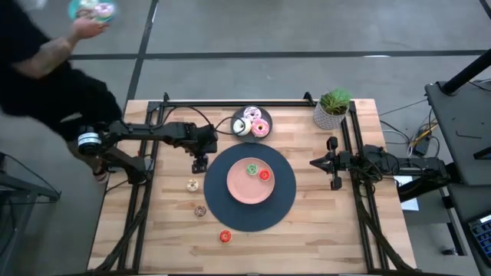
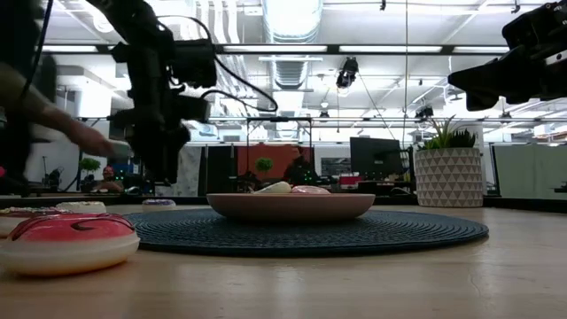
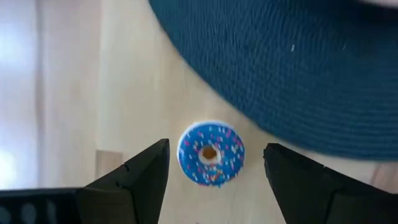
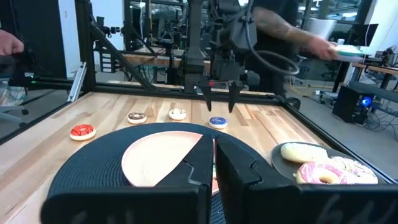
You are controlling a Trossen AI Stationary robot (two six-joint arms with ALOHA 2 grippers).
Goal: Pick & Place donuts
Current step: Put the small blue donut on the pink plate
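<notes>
A person [image 1: 38, 69] in dark clothing stood beyond the far left corner of the slatted wooden surface [image 1: 322, 230], one hand [image 1: 86, 27] raised beside a blurred pale object. The left end effector [image 1: 199, 162] hung just above the wood at the left edge of the mat, its two dark, wedge-shaped fingers [image 3: 134, 180] spread wide with nothing held. Directly beneath it, between the fingertips, lay a small blue donut [image 3: 211, 154], a glossy ring with coloured sprinkles, just off the woven rim. Nearer the front along the same side lay a tan donut [image 1: 192, 184], a brown donut [image 1: 200, 211] and a red donut [image 1: 225, 237], each a tiny ring resting on bare wood and apart from the others. At the centre lay a round, dark blue woven mat [image 1: 230, 218] carrying a smooth round pink plate [image 1: 239, 190]; on the plate sat a green donut [image 1: 251, 169] and a second red donut [image 1: 264, 175], close together. Behind the mat, a small dark plate [image 1: 237, 115] held three larger rings touching one another: a cream donut [image 1: 241, 127], a pink donut [image 1: 260, 128] and a white sprinkled donut [image 1: 252, 115]. At the far right corner stood a plant [image 1: 335, 100] in a pale patterned pot [image 1: 328, 117]. The right end effector [image 1: 316, 162] waited above the right side of the wood, fingers pressed together and empty.
</notes>
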